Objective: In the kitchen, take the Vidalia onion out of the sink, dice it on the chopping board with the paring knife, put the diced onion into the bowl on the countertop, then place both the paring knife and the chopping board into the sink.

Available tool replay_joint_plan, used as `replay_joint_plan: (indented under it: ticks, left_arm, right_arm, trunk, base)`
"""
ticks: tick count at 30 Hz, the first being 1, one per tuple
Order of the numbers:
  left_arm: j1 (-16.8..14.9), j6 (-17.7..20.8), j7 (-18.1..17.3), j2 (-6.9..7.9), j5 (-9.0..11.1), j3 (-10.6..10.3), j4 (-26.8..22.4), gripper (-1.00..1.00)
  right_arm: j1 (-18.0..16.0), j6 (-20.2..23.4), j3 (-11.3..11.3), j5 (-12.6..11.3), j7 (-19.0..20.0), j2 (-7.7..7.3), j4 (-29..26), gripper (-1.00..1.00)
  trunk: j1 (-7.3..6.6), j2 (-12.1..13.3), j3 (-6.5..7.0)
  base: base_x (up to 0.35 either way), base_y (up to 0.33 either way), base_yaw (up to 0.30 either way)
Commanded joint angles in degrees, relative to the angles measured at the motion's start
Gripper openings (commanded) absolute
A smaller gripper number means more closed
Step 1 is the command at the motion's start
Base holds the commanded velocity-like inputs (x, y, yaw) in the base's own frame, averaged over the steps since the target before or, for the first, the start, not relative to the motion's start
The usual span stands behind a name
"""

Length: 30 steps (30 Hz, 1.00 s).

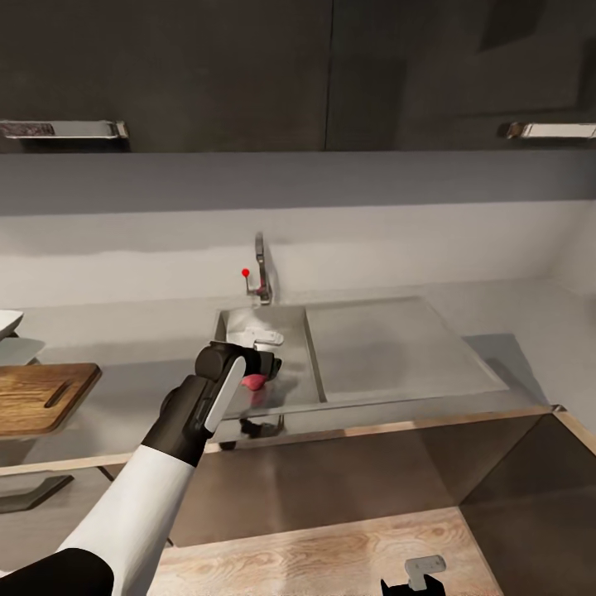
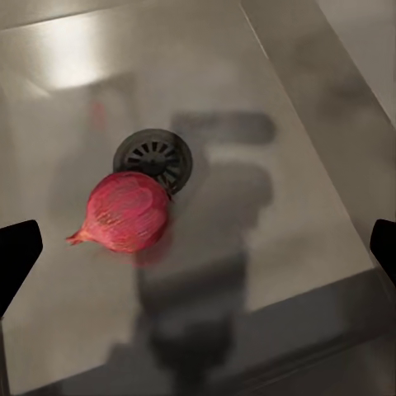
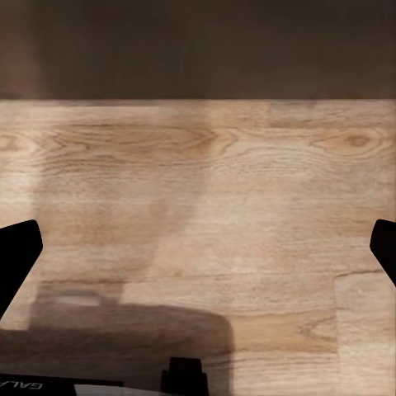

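Note:
The reddish-pink onion [image 2: 124, 212] lies on the floor of the steel sink [image 2: 280, 132], next to the round drain [image 2: 153, 158]. My left gripper [image 2: 198, 256] hangs open above it, its dark fingertips [image 2: 16, 256] spread wide and touching nothing. In the head view the left gripper [image 1: 266, 365] is over the basin [image 1: 291, 331], with a bit of the onion [image 1: 252, 382] showing under it. The wooden chopping board [image 1: 37, 399] lies on the countertop [image 1: 141, 356] at far left, with the edge of the white bowl [image 1: 7, 323] behind it. The paring knife is out of view. My right gripper [image 3: 198, 256] is open over the wood floor.
The tap [image 1: 261, 269] with its red-tipped lever stands behind the basin. The flat drainboard [image 1: 389, 348] stretches to the right of it. Dark upper cabinets [image 1: 248, 74] hang above. The right gripper [image 1: 414, 582] sits low, below the counter's front edge.

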Motion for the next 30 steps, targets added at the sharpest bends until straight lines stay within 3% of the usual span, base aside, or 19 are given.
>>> replay_joint_plan:
  ticks: [1,24,30]
  left_arm:
    - [-0.05,0.19,0.57,0.02,0.6,-0.06,-0.02,1.0]
    - [-0.05,0.19,0.84,0.45,0.59,0.02,0.38,1.0]
    - [-0.05,0.11,0.84,0.43,0.59,0.02,1.26,1.0]
  right_arm:
    - [-0.05,-0.21,-0.46,0.6,-0.18,0.01,0.08,1.0]
    - [-0.05,-0.21,-0.46,0.6,-0.21,0.02,0.08,1.0]
    - [-0.05,-0.21,-0.46,0.6,-0.23,0.02,0.08,1.0]
  trunk:
    - [0.01,-0.05,-0.16]
    - [0.01,-0.05,-2.24]
    - [0.01,-0.05,-2.78]
  base:
    - [0.029,0.0,0.0]
    - [0.005,0.016,0.0]
    - [0.2,0.001,0.0]
